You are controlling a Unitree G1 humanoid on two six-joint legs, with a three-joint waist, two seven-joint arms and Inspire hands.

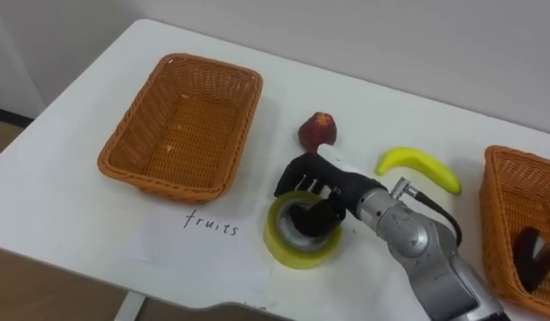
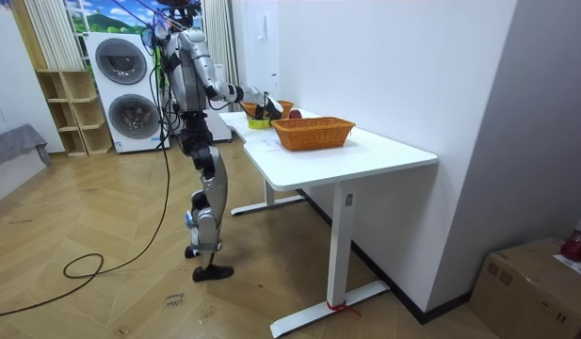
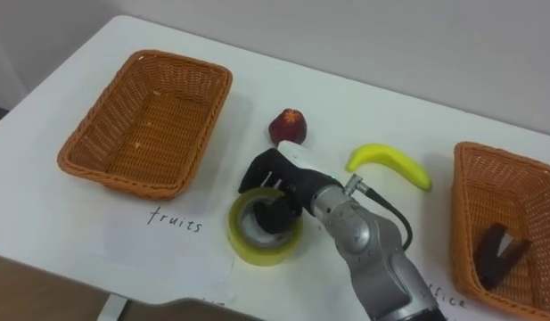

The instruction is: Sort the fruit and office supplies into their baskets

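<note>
White table (image 1: pixel 69 196) against a wall (image 2: pixel 384 66); right hand (image 1: pixel 321 183), fingers closing on the yellow tape roll (image 1: pixel 285 247).

So on the tabletop (image 1: pixel 69 205): left basket (image 1: pixel 181 125) sits far left, right basket (image 1: pixel 493 223) at the right edge with a dark item (image 1: pixel 529 254) in it. Between them, the tape roll (image 1: pixel 288 250) is nearest the robot, right robot hand (image 1: pixel 315 183) on top of it. Apple (image 1: pixel 318 130) behind that, banana (image 1: pixel 417 168) off to the apple's right.

The robot is seen at 10 o'clock, stood at the white table's (image 2: pixel 365 155) far end, right hand (image 2: pixel 266 101) held over it. A wicker basket (image 2: pixel 313 133) is set at 12 o'clock, a cardboard box (image 2: pixel 530 282) at 4 o'clock.
</note>
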